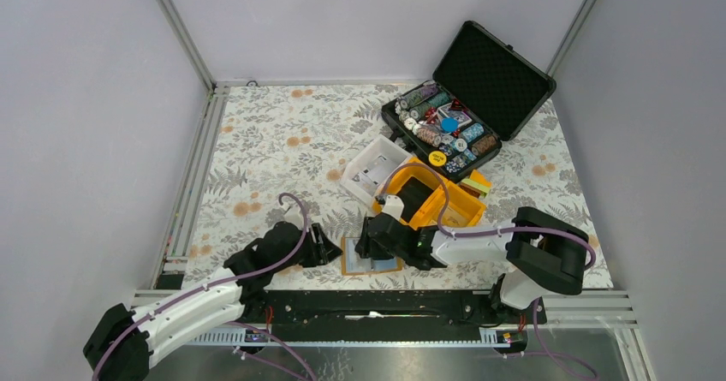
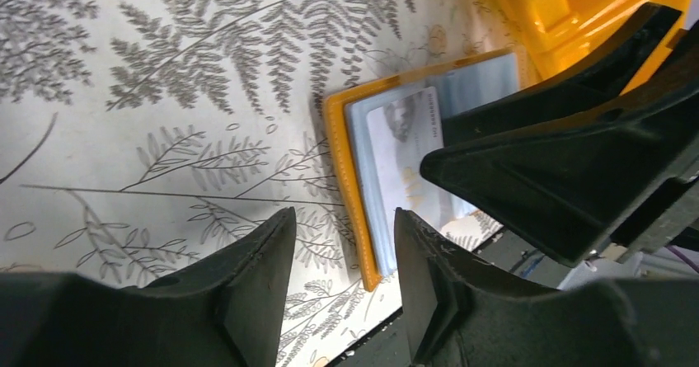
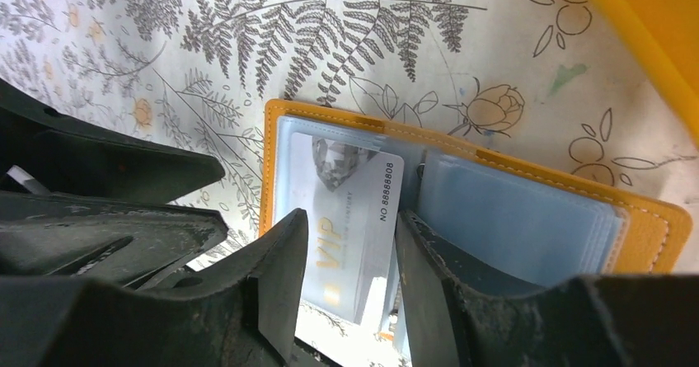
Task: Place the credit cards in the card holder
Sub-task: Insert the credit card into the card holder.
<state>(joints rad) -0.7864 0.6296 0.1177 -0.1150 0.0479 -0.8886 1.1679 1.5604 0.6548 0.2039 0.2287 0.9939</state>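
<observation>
One credit card (image 3: 350,190) is as much as I can count, and it lies slanted at the left pocket of the card holder (image 3: 330,113), which sits open on the counter (image 3: 247,45) by the near edge. My right gripper (image 3: 350,239) hangs over it, jaws apart, gripping nothing; my left gripper (image 2: 342,235), jaws also apart, waits just beside the holder's outer edge. I judge the card only partly seated. Farther off, by the orange bin (image 1: 445,205) and black case (image 1: 492,77), I find no other cards.
</observation>
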